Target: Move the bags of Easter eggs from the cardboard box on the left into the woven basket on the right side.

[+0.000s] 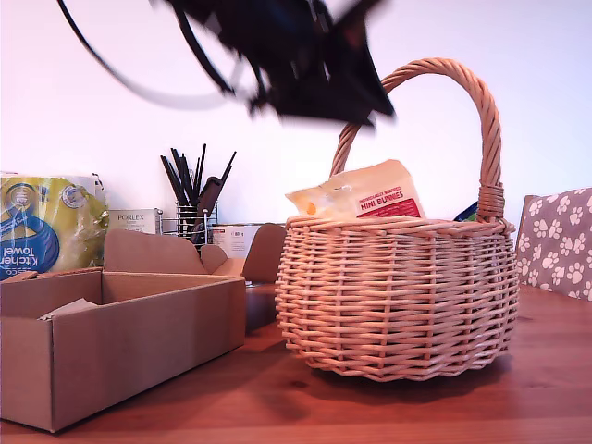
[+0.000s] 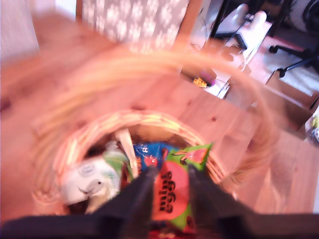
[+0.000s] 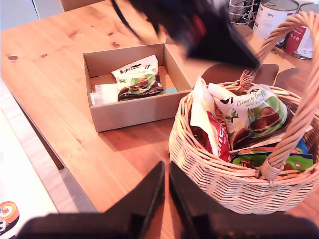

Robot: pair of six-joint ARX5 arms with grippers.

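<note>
Item: green and orange "mini eggs" bag (image 2: 172, 201), a glossy soft pouch, judged light, crinkly and slippery, best pinched at a flat sealed edge. It sat between the fingers of my first gripper (image 2: 169, 191) above the woven basket (image 2: 149, 124); whether pinched I could not tell, its long axis running along the fingers. My second gripper (image 3: 166, 191) was closed and empty beside the basket. One bag (image 3: 138, 75) lay flat in the cardboard box (image 3: 132, 112).
</note>
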